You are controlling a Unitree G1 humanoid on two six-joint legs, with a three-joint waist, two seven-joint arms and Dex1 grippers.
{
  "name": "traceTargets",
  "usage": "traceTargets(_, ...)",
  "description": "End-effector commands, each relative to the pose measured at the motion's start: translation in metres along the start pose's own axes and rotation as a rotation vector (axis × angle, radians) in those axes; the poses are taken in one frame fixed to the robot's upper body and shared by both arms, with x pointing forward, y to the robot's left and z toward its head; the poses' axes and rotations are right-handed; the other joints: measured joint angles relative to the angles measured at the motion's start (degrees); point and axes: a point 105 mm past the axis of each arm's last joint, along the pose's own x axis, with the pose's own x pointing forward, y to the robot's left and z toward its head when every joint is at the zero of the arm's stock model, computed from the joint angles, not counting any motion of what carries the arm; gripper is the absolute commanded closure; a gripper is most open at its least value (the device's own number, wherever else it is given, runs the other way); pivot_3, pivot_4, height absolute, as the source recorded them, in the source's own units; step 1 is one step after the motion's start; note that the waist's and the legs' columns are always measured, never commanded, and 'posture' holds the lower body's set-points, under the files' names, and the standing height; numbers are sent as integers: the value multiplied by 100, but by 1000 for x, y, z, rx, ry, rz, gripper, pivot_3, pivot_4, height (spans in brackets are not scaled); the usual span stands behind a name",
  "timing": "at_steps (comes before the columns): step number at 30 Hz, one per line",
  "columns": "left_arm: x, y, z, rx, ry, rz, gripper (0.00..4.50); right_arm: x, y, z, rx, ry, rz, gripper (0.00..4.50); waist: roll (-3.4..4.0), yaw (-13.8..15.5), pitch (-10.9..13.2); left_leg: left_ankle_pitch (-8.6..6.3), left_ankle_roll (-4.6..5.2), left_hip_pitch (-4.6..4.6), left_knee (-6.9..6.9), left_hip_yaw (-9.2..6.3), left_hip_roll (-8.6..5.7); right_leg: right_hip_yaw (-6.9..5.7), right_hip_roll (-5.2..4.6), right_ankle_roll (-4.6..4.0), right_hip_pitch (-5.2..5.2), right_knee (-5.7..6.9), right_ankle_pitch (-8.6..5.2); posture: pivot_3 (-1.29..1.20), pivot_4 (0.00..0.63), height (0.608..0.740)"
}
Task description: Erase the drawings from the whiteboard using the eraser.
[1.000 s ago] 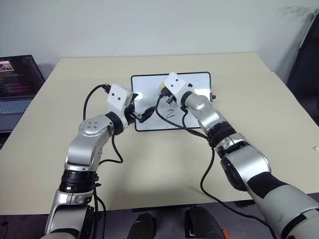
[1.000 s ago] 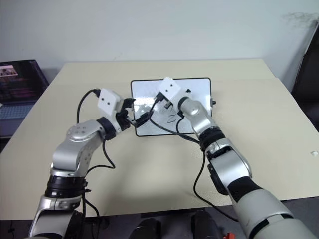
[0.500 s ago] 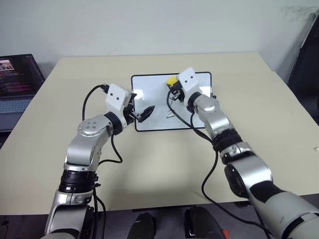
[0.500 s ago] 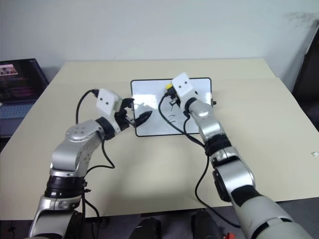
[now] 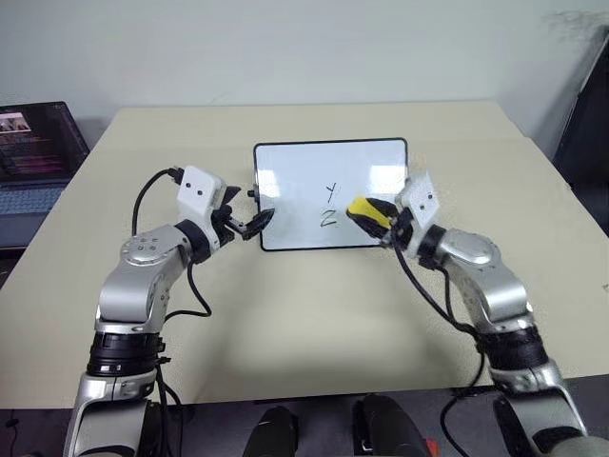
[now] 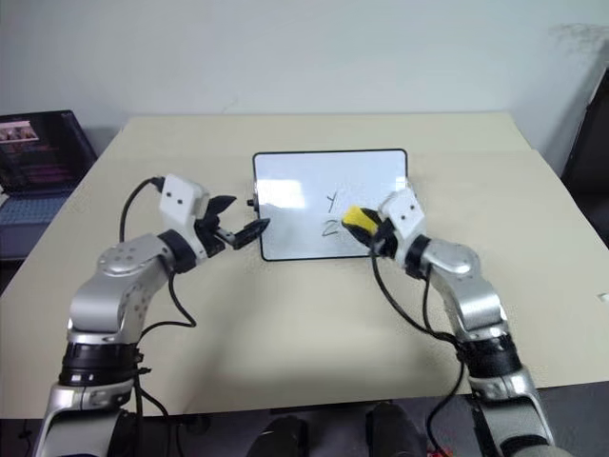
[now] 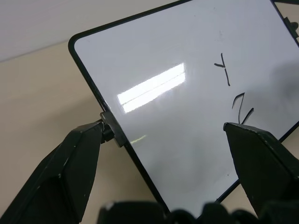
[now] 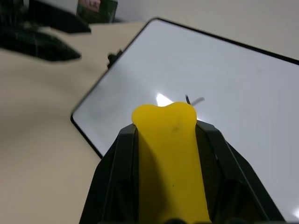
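Office or lab, beige table (image 5: pixel 314 314), plain white wall (image 5: pixel 285 48), open laptop (image 5: pixel 33 157)

Right gripper (image 5: pixel 381 221) with eraser (image 5: pixel 366 211): now pulled from upper centre to right of centre, still over whiteboard (image 5: pixel 295 181). Y and Z (image 5: pixel 329 206) uncovered. Left gripper (image 5: pixel 249 224): shifted slightly left.
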Motion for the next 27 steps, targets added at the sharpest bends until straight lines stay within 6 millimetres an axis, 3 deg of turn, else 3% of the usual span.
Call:
traceTargets(1, -3, 4, 9, 42, -28, 5, 0, -10, 0, 6, -102, -28, -41, 3214, -1, -7, 1, 0, 0, 1, 0, 2, 0, 2, 0, 1, 0, 1, 0, 0, 150, 740)
traceTargets(7, -3, 4, 7, 46, -20, -2, 0, -14, 4, -4, -129, -15, -88, 3214, -3, -3, 2, 0, -1, 4, 1, 7, 1, 6, 1, 2, 0, 1, -1, 0, 150, 740)
traceTargets(13, -5, 9, 6, 37, -14, 17, 0, -6, 2, 5, -139, -75, -145, 3214, -4, 2, 3, 0, -1, 3, 1, 7, 1, 6, 1, 3, 0, 0, -1, 0, 150, 740)
traceTargets(19, -6, 11, 2, 28, -4, 30, 0, 27, -12, 26, -203, -162, -214, 3214, -4, -13, 3, 1, -2, 6, 3, 8, 2, 7, 2, 2, 0, 3, -1, 0, 150, 740)
traceTargets(27, -9, 9, -7, 22, 17, 41, 0, 72, -24, 30, -314, -160, -215, 3214, -6, -3, 4, 1, -1, 3, 2, 10, -1, 7, 0, -26, -1, 1, 16, 0, 150, 740)
